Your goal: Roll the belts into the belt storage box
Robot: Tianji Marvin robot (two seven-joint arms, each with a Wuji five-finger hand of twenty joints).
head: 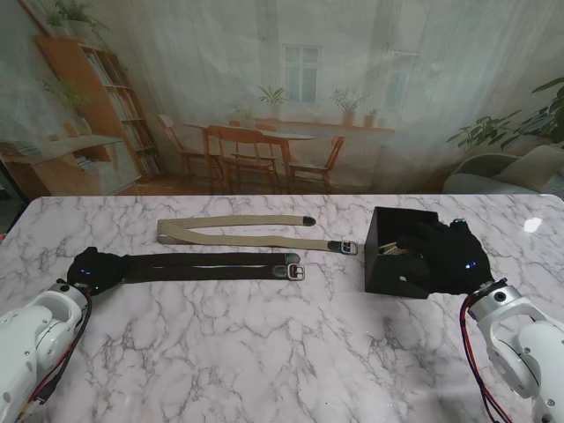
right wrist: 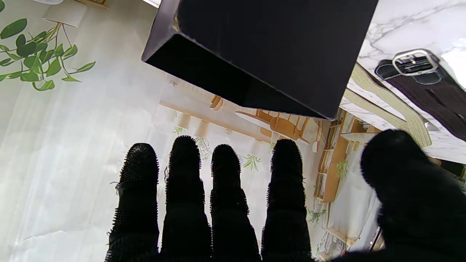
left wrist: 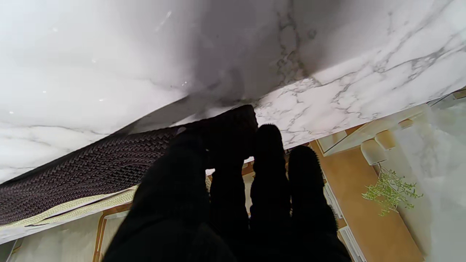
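Stand view: two belts lie flat and unrolled across the middle of the white marble counter (head: pixel 264 352), each folded double along its length. The dark brown belt (head: pixel 207 265) is the one nearer to me, its buckle end toward the right; the beige belt (head: pixel 247 231) lies just beyond it, farther from me, and its buckle end reaches close to the box. The black belt storage box (head: pixel 392 251) stands on the right part of the counter, open side turned up and toward the right hand; something pale shows inside, cannot tell what. Left hand (head: pixel 95 269), in a black glove, sits on the left tip of the dark brown belt; in the left wrist view the fingers (left wrist: pixel 269 156) are over the woven strap end, not yet pinching it with the thumb, so this hand is still closing on that belt. Right hand (head: pixel 449 257), also gloved black, is against the right side of the box in the stand view; in the right wrist view its fingers (right wrist: pixel 225 171) are straight and spread with nothing between them, box edge just ahead, so it holds nothing. Whether it actually touches the box: cannot tell.
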